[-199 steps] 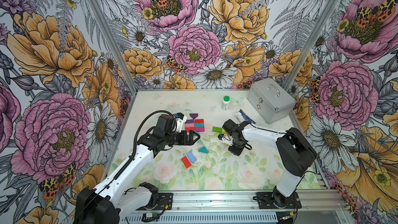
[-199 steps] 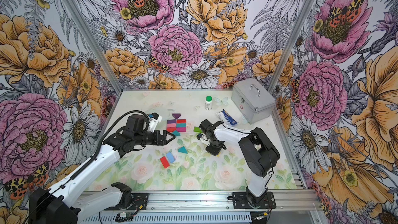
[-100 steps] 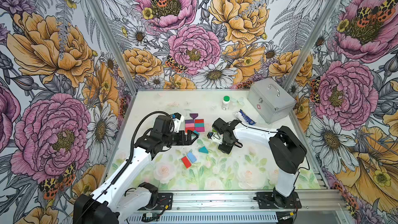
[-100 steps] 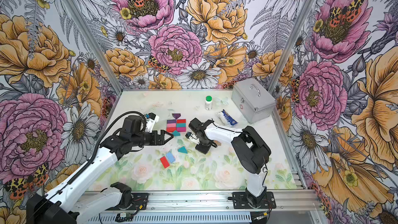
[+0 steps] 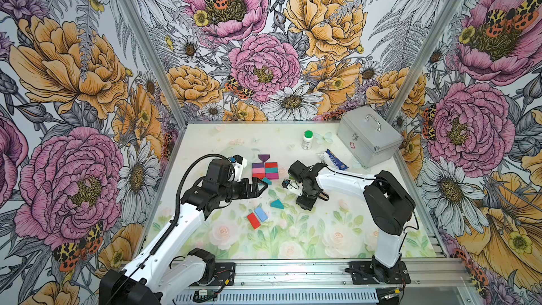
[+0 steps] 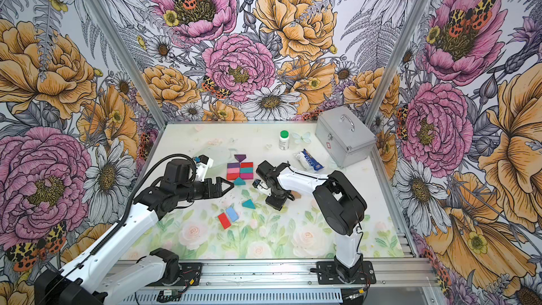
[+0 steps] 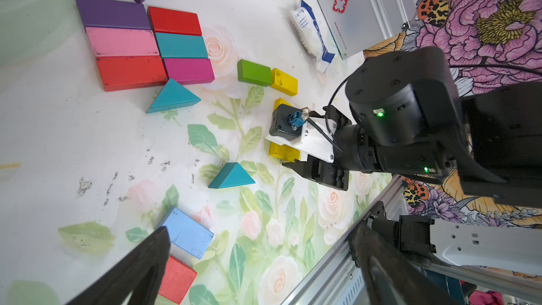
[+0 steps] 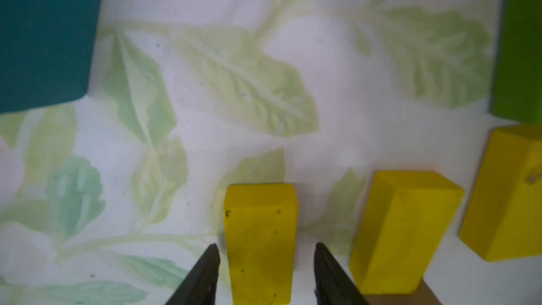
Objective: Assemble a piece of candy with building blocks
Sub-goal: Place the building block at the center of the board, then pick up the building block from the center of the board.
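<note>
both arms have white shells on the long links and black rounded housings at the joints. the left arm point(image 5: 180, 230), lower left of the frame, carries a black cable point(image 5: 187, 176) that arcs above its elbow, and a white camera bracket point(image 5: 240, 165) with a blue plug. the right arm point(image 5: 343, 181) shows small green lights point(image 7: 380, 114) on a black housing. black base plates point(image 5: 357, 274) stand on a silver rail point(image 5: 293, 271). the right pincer point(image 8: 267, 244) ends in black, pointed fingertips point(image 8: 205, 277).

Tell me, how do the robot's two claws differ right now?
The left gripper gapes wide with nothing between its fingers; the right gripper is opened less, its fingers flanking a yellow block. The left gripper reaches out roughly level above the mat; the right gripper points down at it. Both have black pointed fingers.
</note>
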Robot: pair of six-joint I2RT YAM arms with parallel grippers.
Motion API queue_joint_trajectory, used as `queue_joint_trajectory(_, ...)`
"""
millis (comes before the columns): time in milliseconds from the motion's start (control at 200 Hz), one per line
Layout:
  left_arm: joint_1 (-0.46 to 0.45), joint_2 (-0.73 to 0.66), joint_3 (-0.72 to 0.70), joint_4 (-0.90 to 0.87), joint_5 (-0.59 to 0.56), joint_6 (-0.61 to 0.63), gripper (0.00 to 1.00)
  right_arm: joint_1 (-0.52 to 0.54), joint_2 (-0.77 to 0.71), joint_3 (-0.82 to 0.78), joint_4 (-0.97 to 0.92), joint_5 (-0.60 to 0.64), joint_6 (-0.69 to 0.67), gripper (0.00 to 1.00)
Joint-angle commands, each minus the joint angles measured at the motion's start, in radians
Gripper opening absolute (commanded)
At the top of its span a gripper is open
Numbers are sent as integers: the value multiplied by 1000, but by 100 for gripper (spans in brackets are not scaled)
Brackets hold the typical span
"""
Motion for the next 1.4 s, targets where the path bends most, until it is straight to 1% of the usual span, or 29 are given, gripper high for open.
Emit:
queue_joint_trajectory(0,33,-12,-21,-2,14,-43,98,14,-88,52,11,7,22,62)
queue_joint_trajectory(65,62,-13,-20,-9,29,-50,99,28,-117,70,12,3,45,67)
queue_joint_trajectory(155,134,-25,-14,-23,66,-47,99,52,-136,110,23,-3,104,71)
queue_joint_trajectory(180,160,-25,-11,-28,82,-43,99,87,-136,121,30,-7,125,72)
queue_joint_trajectory(290,252,-11,3,-59,117,-11,99,150,-107,163,94,-4,249,73)
queue_joint_trajectory(390,279,15,14,-86,100,11,99,204,-43,189,183,11,378,74)
queue_joint_trajectory(470,280,22,20,-98,71,12,99,248,32,232,209,25,423,74)
queue_joint_trajectory(625,300,4,11,-106,29,7,99,298,148,330,208,16,459,74)
queue_joint_trajectory(771,306,-4,7,-106,22,5,99,318,208,373,207,3,465,72)
queue_joint_trajectory(1036,314,-6,6,-106,24,7,99,336,244,356,209,-42,470,69)
queue_joint_trajectory(1176,323,-4,7,-109,18,6,99,348,256,337,209,-42,476,68)
queue_joint_trajectory(1306,329,-10,7,-111,11,5,99,348,270,335,209,-41,477,61)
queue_joint_trajectory(1396,336,-10,6,-111,11,2,99,348,279,334,209,-43,473,58)
